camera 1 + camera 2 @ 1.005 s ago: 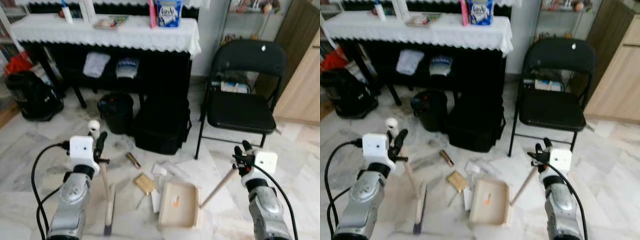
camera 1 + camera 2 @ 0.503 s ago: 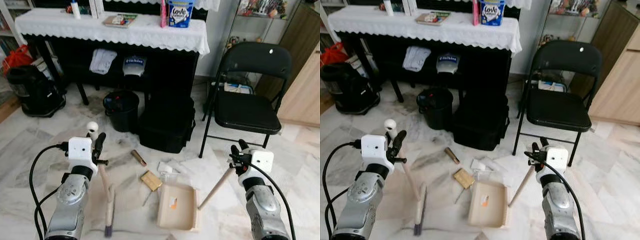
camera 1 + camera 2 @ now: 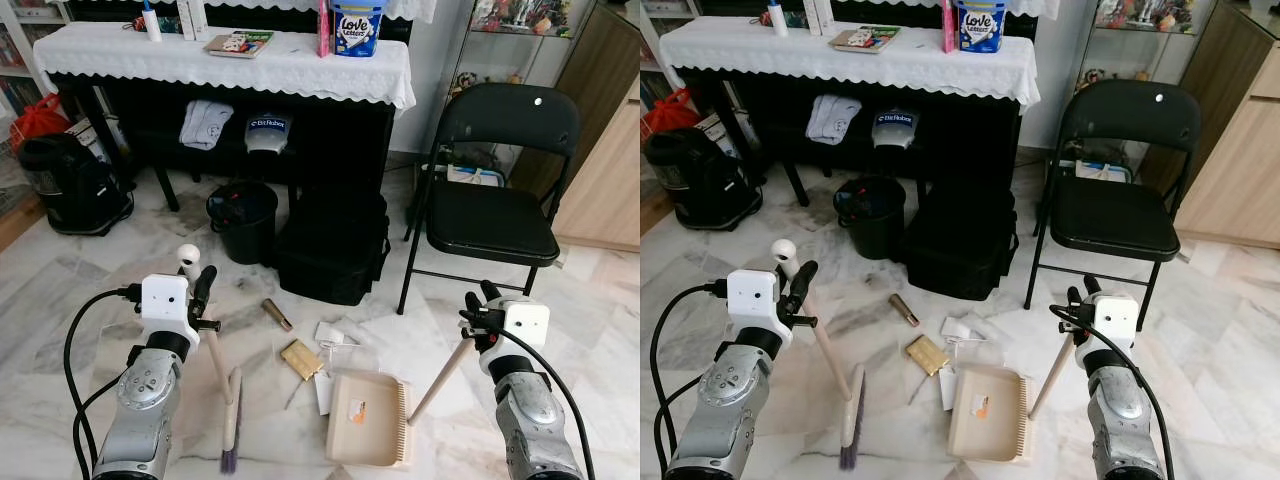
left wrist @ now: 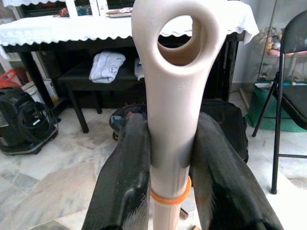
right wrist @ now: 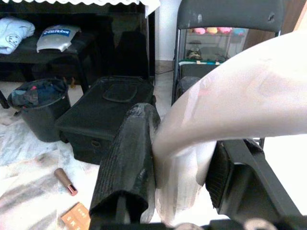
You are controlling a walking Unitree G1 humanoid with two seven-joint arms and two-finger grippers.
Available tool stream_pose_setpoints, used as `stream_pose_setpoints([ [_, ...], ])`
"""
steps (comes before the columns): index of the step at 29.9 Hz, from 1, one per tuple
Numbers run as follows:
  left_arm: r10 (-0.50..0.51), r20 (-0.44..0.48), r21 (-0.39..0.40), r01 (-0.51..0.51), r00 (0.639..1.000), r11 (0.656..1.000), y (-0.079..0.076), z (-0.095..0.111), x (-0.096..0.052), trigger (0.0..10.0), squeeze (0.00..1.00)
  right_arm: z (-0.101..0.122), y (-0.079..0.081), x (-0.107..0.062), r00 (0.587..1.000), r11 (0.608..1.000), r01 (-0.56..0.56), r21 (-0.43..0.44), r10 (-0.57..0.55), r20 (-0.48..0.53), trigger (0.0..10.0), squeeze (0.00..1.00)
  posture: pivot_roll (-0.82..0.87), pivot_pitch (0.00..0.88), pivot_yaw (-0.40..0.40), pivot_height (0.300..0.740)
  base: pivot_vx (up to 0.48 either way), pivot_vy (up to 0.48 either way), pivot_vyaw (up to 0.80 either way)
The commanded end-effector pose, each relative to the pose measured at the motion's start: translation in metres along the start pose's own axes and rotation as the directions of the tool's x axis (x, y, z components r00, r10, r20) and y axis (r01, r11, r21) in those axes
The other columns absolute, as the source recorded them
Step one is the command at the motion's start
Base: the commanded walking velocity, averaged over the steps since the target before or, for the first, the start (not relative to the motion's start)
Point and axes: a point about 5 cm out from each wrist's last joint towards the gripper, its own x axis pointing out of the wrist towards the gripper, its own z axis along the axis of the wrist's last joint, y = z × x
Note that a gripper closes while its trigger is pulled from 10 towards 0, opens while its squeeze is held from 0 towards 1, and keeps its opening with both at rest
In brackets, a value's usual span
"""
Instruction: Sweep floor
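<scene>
Bearing orange sticker: dustpan [image 3: 368,432].

Two silver ribbed arms, white boxy wrist cameras, looping black cables, black-fingered left tool [image 3: 197,290], right tool [image 3: 478,305]

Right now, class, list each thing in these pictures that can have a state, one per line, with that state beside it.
Left gripper: fingers shut on the broom handle.
Right gripper: fingers shut on the dustpan handle.
Broom: tilted, bristles on the floor.
Dustpan: flat on the floor, bearing a small orange sticker.
Folding chair: unfolded, seat bare.
Black bin: upright, uncovered.
Black case: closed.
</scene>
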Motion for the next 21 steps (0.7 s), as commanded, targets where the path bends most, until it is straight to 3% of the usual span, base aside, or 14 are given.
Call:
stream_pose_setpoints([
  [1,-0.004,0.036,0.017,0.003,0.999,1.000,0.0000,0.0066,0.0018,10.0,0.00,0.0038,-0.0027,0.0015,1.000,1.000,0.009,-0.004,-0.009,0.014,10.0,0.00,0.01,0.000,-0.008,0.740,0.000,0.000,0.00],
  [12,-0.007,0.035,0.016,0.007,0.999,1.000,-0.0009,0.0062,0.0012,10.0,0.00,0.0001,-0.0018,-0.0005,1.000,1.000,0.010,-0.006,-0.010,0.000,10.0,0.00,0.01,0.000,-0.008,0.740,0.000,0.000,0.00],
  [21,-0.007,0.034,0.019,0.007,0.999,1.000,-0.0010,0.0057,0.0015,10.0,0.00,-0.0002,-0.0024,-0.0008,1.000,1.000,0.012,-0.007,-0.012,-0.001,10.0,0.00,0.01,0.000,-0.009,0.740,0.286,0.000,0.00],
])
